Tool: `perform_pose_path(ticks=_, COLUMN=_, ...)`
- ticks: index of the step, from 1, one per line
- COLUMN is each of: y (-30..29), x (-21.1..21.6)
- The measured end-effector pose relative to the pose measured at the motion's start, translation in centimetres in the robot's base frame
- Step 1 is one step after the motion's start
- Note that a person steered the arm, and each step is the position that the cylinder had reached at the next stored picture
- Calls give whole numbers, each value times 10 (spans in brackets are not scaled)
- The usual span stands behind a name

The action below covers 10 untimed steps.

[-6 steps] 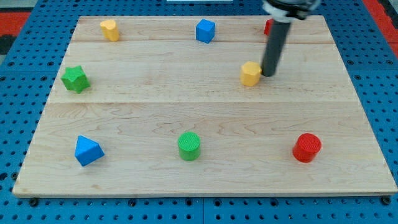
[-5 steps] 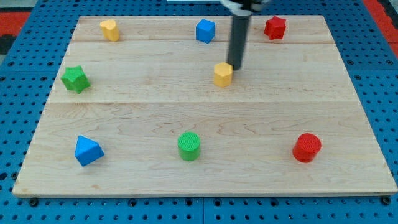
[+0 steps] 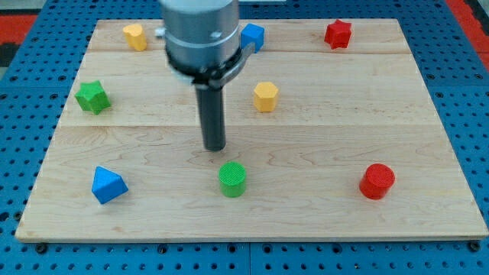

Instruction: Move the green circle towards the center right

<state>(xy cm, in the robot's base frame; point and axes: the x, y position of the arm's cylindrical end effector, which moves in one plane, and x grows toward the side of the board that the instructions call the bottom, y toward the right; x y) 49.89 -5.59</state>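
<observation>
Green circle (image 3: 233, 179) stands upright on the worktop (image 3: 397, 114), its round face up, just below and slightly right of my tip (image 3: 215, 147), apart from it. No jaws are fitted; the rod grasps nothing.

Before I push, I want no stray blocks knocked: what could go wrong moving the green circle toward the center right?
My tip sits just above and slightly left of the green circle block; pushing from here would likely drive it toward the view's bottom edge of the wooden board. An off-center push could make it spin or slide off my tip sideways. A low rightward path might strike the red circle block.
</observation>
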Motion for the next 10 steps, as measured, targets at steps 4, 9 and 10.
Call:
perform_pose_path(ticks=4, y=79, x=85)
perform_pose_path(ticks=9, y=113, x=-9)
perform_pose_path(ticks=10, y=115, x=-43)
